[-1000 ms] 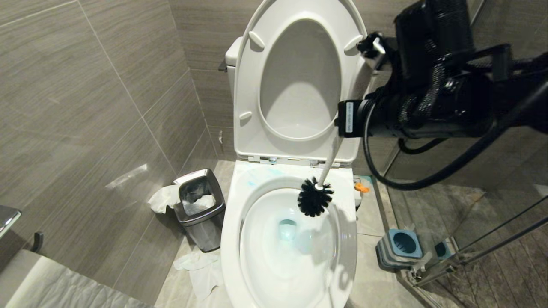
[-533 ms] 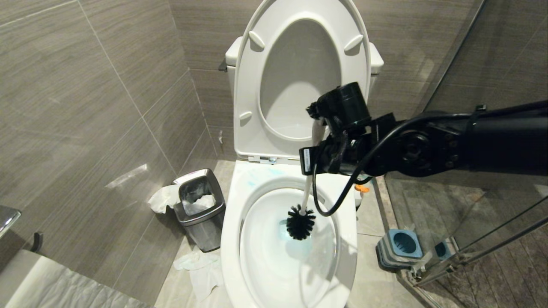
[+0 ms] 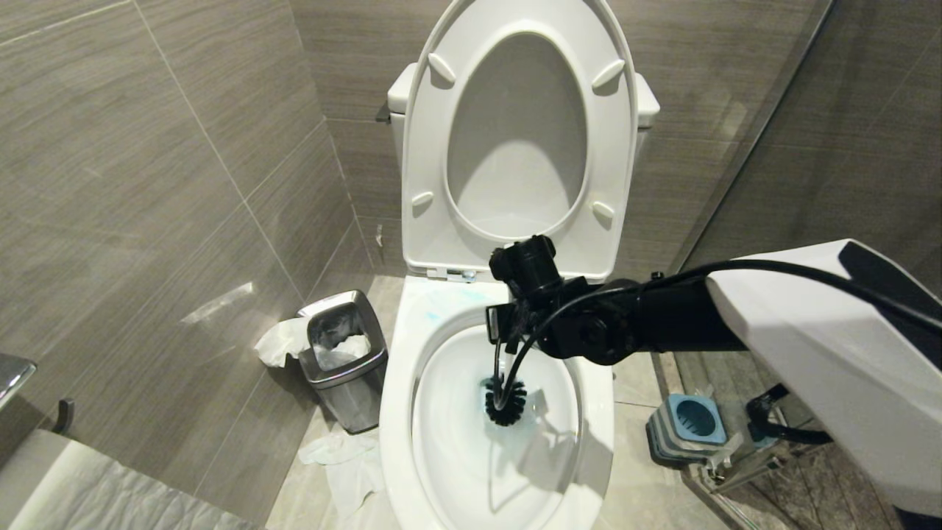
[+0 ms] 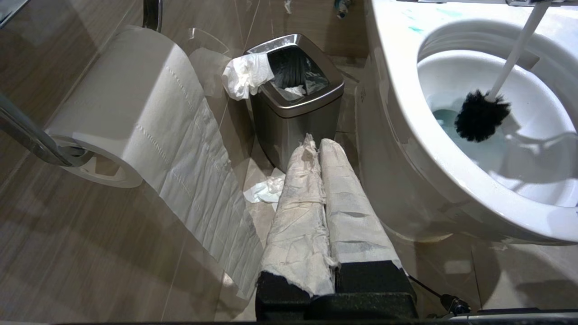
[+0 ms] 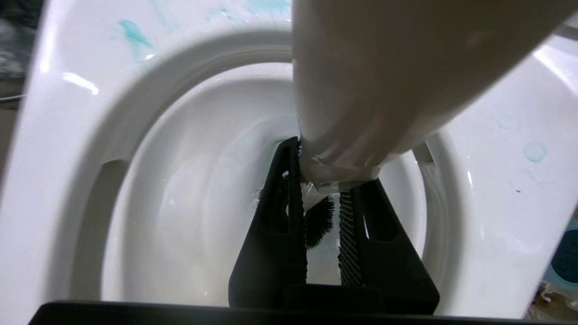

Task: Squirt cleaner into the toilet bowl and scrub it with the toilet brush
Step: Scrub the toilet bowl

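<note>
Toilet bowl (image 3: 401, 412), seat + lid up, pale blue cleaner (image 3: 441, 303) smeared on rear rim. Right gripper (image 5: 323, 198) over the bowl, fingers clamped on the toilet brush (image 4: 481, 119) handle — black bristle head down in the tinted water. Left gripper (image 4: 323, 149), paper-wrapped, closed on nothing — low beside the steel bin (image 4: 293, 97).

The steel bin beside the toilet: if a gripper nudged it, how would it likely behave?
The steel bin looks thin-walled and holds only crumpled paper, so it is probably light and would slide on the smooth floor tiles. It stands taller than it is wide, so a push near the top might tip it. Its glossy sides look slippery to grip.
</note>
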Robot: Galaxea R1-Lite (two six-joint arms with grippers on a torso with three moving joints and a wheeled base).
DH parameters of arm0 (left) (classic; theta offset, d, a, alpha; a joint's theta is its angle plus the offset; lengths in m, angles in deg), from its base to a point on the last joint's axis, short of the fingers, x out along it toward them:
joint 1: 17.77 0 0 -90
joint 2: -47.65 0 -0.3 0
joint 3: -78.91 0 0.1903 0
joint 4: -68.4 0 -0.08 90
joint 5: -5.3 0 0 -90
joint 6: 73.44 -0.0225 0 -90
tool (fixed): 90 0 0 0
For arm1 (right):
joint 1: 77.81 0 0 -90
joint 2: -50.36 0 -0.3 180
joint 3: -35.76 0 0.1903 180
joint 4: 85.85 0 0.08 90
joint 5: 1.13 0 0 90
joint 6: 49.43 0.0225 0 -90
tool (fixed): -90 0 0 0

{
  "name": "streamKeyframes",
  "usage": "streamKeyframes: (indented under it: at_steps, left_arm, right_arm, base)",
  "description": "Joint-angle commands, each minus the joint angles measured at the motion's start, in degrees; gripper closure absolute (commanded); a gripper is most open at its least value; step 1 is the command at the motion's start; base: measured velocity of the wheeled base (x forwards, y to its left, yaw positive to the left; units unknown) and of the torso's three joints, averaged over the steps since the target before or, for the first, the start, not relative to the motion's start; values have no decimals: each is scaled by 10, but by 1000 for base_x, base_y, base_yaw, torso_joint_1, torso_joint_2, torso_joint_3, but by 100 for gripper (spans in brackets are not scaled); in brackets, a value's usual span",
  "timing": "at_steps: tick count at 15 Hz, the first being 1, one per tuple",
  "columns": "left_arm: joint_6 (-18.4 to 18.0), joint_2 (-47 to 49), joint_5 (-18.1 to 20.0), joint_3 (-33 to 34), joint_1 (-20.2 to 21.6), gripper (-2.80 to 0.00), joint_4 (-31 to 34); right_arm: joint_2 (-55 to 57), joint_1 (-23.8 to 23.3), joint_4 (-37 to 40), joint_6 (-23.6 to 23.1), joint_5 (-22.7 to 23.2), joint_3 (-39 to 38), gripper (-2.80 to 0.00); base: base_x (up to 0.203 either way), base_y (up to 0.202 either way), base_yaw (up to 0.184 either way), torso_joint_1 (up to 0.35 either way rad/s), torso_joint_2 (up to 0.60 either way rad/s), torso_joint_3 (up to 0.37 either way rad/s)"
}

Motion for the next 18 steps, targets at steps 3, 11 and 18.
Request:
streamKeyframes:
  at_steps: [3, 11, 18]
  left_arm:
    - [0, 0, 0, 0, 1, 0, 0]
    - [0, 0, 0, 0, 0, 0, 0]
    - [0, 0, 0, 0, 1, 0, 0]
  right_arm:
    - [92, 0, -44, 1, -37, 45, 0]
    - [-86, 36, -1, 12, -34, 7, 0]
    - [-194, 56, 28, -8, -44, -91, 0]
  base:
    - [0, 0, 0, 0, 0, 0]
    - [0, 0, 0, 0, 0, 0]
    - [0, 0, 0, 0, 0, 0]
